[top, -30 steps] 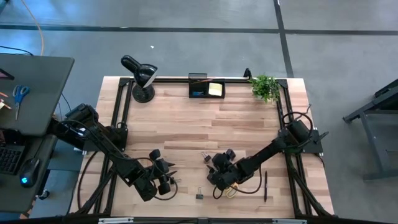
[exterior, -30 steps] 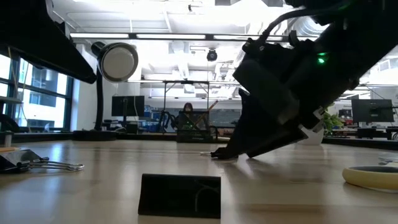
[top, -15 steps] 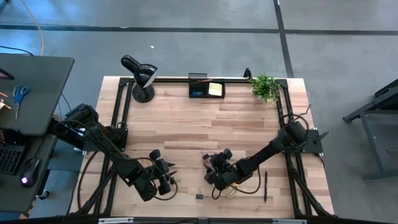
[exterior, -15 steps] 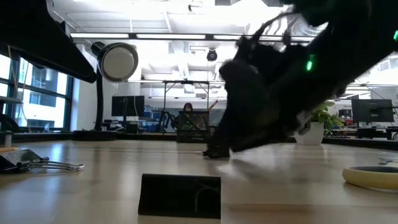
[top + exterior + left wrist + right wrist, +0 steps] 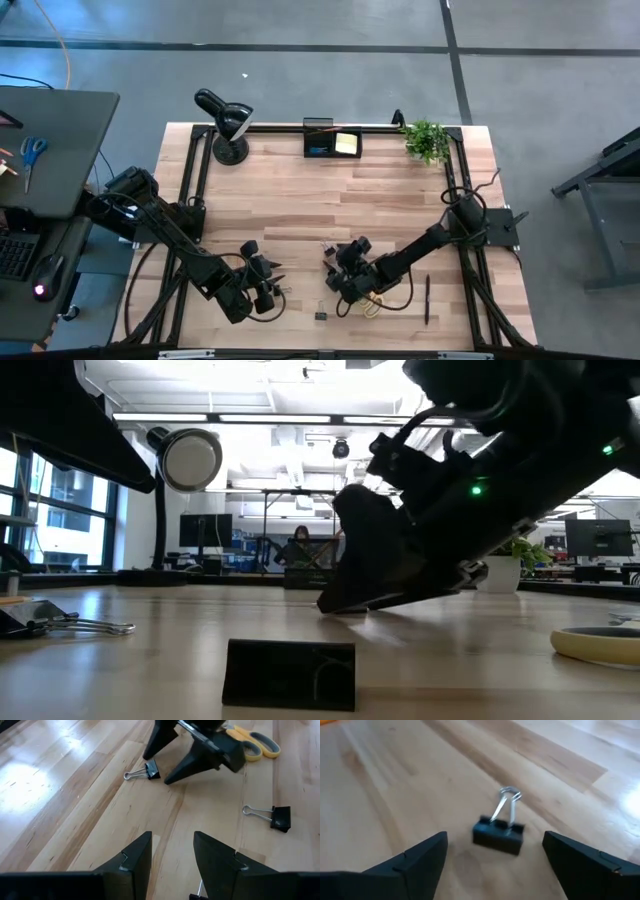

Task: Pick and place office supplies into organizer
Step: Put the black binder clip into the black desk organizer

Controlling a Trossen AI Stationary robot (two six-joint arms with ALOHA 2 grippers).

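A black binder clip (image 5: 498,836) with silver wire handles lies flat on the wooden table. My right gripper (image 5: 495,840) is open and hangs low over it, one finger on either side and neither touching. The left wrist view shows that same clip (image 5: 148,770) between the two right fingers (image 5: 182,769). My left gripper (image 5: 172,852) stands partly open near the table's front left, with a binder clip's silver wire showing between its fingers. The black organizer (image 5: 333,139) stands at the far edge and holds a yellow sticky-note pad (image 5: 347,143).
A second binder clip (image 5: 278,816) lies by the front edge (image 5: 321,314), with yellow-handled scissors (image 5: 372,309) and a black pen (image 5: 427,298) to its right. A further clip (image 5: 62,624) lies at the low view's left. A black desk lamp (image 5: 228,125) and a small plant (image 5: 427,140) stand at the far edge.
My right gripper has sunk toward the table, tipping slightly, and has moved a little toward the table's left edge. Its open fingers now stand around the binder clip. My left arm has kept still.
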